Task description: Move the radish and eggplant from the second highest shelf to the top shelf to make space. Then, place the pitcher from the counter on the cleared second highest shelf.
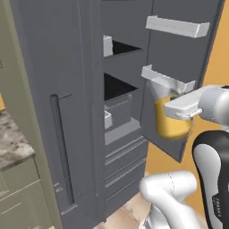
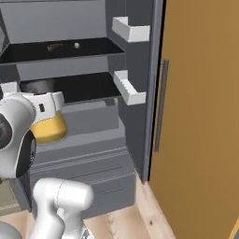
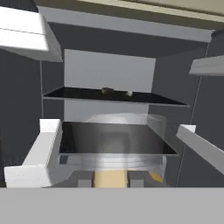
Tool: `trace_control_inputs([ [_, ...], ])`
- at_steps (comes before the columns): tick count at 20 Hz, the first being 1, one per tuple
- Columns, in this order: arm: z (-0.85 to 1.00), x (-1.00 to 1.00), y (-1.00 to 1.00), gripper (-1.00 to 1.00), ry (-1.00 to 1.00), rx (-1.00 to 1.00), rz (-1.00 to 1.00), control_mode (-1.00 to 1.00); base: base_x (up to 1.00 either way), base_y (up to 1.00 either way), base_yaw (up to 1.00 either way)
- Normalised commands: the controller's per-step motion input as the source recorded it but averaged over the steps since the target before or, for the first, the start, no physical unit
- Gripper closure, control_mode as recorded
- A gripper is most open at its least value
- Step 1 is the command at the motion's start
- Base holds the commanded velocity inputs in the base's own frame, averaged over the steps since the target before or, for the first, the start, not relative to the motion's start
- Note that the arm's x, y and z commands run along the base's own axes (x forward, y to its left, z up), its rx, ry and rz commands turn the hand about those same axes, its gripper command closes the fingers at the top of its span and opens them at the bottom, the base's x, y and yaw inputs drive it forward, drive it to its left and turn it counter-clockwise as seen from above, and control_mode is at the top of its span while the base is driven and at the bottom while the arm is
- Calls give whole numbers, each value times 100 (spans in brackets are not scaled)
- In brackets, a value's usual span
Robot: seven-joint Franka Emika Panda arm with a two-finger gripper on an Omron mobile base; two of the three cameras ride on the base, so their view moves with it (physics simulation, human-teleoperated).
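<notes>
My gripper (image 3: 110, 179) is shut on the squat yellow-orange pitcher (image 1: 171, 124), which hangs in the air before the open fridge. In the right base view the pitcher (image 2: 48, 127) is level with the second highest shelf (image 2: 91, 85), a bare black panel, and out in front of it. On the top shelf (image 2: 95, 45) above lie the small dark eggplant (image 2: 54, 46) and the pale round radish (image 2: 77, 45), side by side. In the hand view the pitcher's open mouth (image 3: 111, 140) rises over my fingertips (image 3: 85, 178), and behind it are the eggplant (image 3: 106, 90) and radish (image 3: 128, 93).
The open fridge door carries two white bins (image 2: 132, 29) (image 2: 130, 88) close to the right of the pitcher. Grey drawer fronts (image 2: 88, 158) sit below the shelves. The speckled counter (image 1: 13, 145) lies at the far left. An orange wall (image 2: 200, 116) stands on the right.
</notes>
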Motion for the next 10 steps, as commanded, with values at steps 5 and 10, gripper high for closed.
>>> trace_control_inputs([
  [5,0,0,0,100,0,0,0,100,84,-25,20],
  [10,0,0,0,100,0,0,0,100,63,-37,22],
])
